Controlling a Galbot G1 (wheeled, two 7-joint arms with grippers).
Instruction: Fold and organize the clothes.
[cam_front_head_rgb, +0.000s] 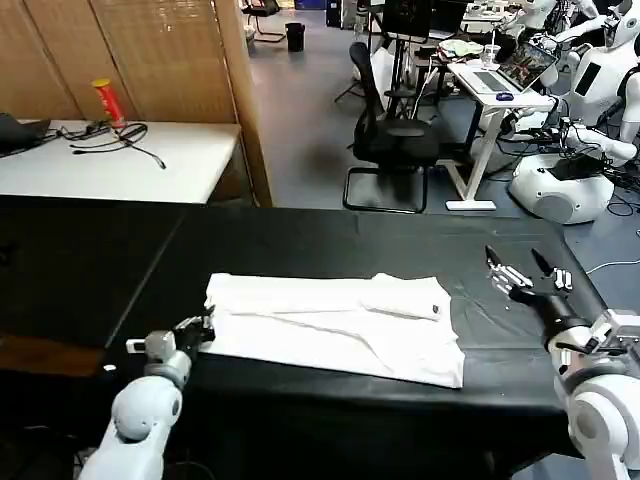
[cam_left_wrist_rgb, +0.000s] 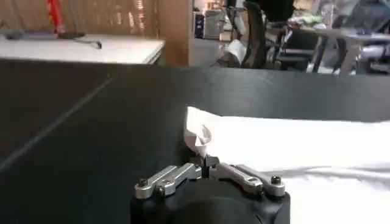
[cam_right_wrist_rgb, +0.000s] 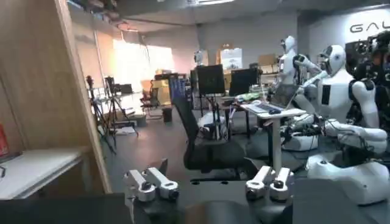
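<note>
White cotton T-shirt (cam_front_head_rgb: 335, 325), folded to a rectangle, on black worktop (cam_front_head_rgb: 300, 240). Left end effector (cam_front_head_rgb: 200, 328) clenched on its corner; right end effector (cam_front_head_rgb: 525, 278) released, clear.

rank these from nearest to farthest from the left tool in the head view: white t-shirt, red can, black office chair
1. The white t-shirt, on the black table, right at the left tool, which is shut on its left edge.
2. The red can, on the white side table behind, to the left.
3. The black office chair, far back on the floor, toward the right.
</note>
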